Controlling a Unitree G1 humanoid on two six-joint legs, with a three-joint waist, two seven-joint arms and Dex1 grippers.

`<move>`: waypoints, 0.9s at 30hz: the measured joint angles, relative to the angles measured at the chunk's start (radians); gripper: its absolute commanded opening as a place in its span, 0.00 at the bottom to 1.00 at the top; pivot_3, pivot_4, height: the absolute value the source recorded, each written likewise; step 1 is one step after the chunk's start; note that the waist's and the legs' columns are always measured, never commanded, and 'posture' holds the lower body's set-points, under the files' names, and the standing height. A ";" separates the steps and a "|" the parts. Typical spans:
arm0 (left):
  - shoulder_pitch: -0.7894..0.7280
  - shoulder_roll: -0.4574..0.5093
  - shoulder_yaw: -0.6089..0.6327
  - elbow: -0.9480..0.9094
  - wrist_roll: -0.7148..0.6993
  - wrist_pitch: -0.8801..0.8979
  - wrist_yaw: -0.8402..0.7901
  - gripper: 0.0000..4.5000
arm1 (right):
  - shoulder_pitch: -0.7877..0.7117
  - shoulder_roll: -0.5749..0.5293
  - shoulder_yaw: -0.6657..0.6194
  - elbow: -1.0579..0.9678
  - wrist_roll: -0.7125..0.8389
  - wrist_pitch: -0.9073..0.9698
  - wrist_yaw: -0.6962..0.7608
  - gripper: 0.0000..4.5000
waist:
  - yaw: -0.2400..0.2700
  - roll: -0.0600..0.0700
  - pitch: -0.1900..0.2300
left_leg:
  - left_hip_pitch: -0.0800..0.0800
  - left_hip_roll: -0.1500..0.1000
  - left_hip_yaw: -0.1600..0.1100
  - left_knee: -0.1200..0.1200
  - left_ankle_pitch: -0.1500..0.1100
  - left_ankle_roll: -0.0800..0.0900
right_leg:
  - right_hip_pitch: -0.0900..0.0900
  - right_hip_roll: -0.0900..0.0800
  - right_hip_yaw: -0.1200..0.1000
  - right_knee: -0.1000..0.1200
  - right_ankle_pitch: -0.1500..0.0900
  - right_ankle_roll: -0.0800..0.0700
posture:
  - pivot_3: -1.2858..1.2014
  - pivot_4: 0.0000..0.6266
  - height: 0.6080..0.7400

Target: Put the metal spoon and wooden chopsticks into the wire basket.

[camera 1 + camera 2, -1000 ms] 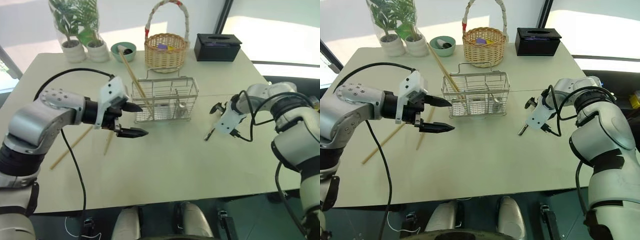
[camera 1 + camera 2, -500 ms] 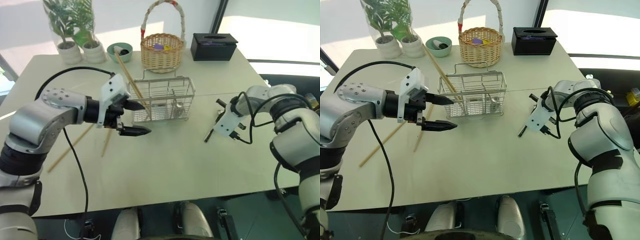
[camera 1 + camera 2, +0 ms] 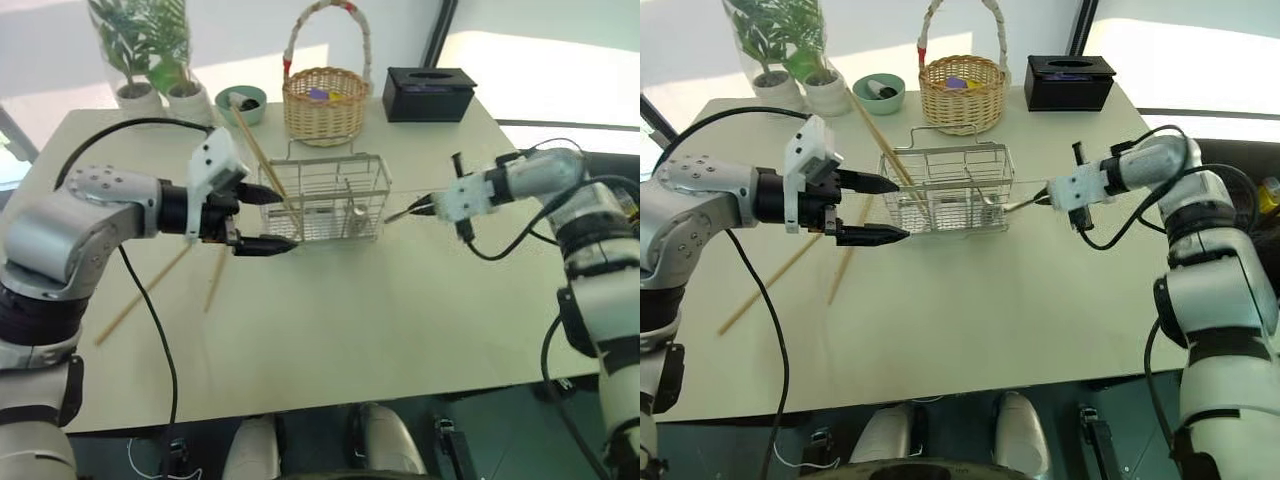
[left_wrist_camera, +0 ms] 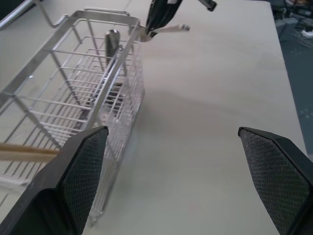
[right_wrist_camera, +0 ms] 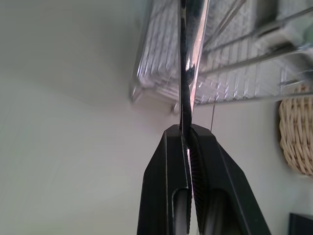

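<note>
Head views: the right claw [image 3: 1042, 197] reaches level toward the basket [image 3: 945, 190], pinching the spoon [image 3: 1020, 203] at its end wall. Left wrist view: left claw [image 4: 176, 181] wide beside the basket. Chopsticks [image 3: 165, 278] lie on the table [image 3: 330, 320].

The wire basket [image 3: 323, 198] stands near the middle of the counter [image 3: 330, 320]. 2 of the wooden chopsticks [image 3: 262, 160] lean in the basket's left end, their tops reaching back toward the bowl [image 3: 240, 101]. 2 more chopsticks [image 3: 150, 290] lie on the counter left of the basket. Behind the basket sits the wicker basket [image 3: 322, 100], with the box [image 3: 431, 92] behind and to the right, and the plants [image 3: 150, 60] behind and to the left. The left claw [image 3: 268, 220] hovers just left of the basket. The right claw [image 3: 432, 208] is just right of the basket, the metal spoon [image 3: 400, 212] reaching from it to the basket's right end.
</note>
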 measured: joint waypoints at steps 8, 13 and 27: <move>-0.018 -0.014 0.031 0.057 0.010 -0.029 0.022 1.00 | 0.126 0.006 -0.263 -0.588 0.290 0.683 -0.248 0.01 | 0.015 0.000 0.000 | 0.000 0.000 0.000 0.000 -0.001 0.001 | -0.002 0.000 0.000 -0.001 0.000 0.000 | 0.52 0.24 0.83; -0.044 -0.024 0.031 0.076 0.012 -0.049 0.021 1.00 | 0.145 0.085 -0.302 -0.713 0.351 0.877 -0.398 0.01 | 0.014 0.000 0.000 | -0.001 0.000 0.001 0.000 -0.001 0.002 | -0.003 0.000 0.000 -0.001 0.000 0.000 | 0.52 0.24 0.83; -0.051 -0.027 0.030 0.098 0.031 -0.067 0.017 1.00 | 0.231 0.173 -0.211 -0.862 0.332 1.043 -0.511 0.01 | 0.014 -0.002 0.000 | -0.002 0.000 0.001 -0.001 -0.002 0.003 | -0.004 0.000 0.000 -0.001 0.000 0.000 | 0.52 0.24 0.83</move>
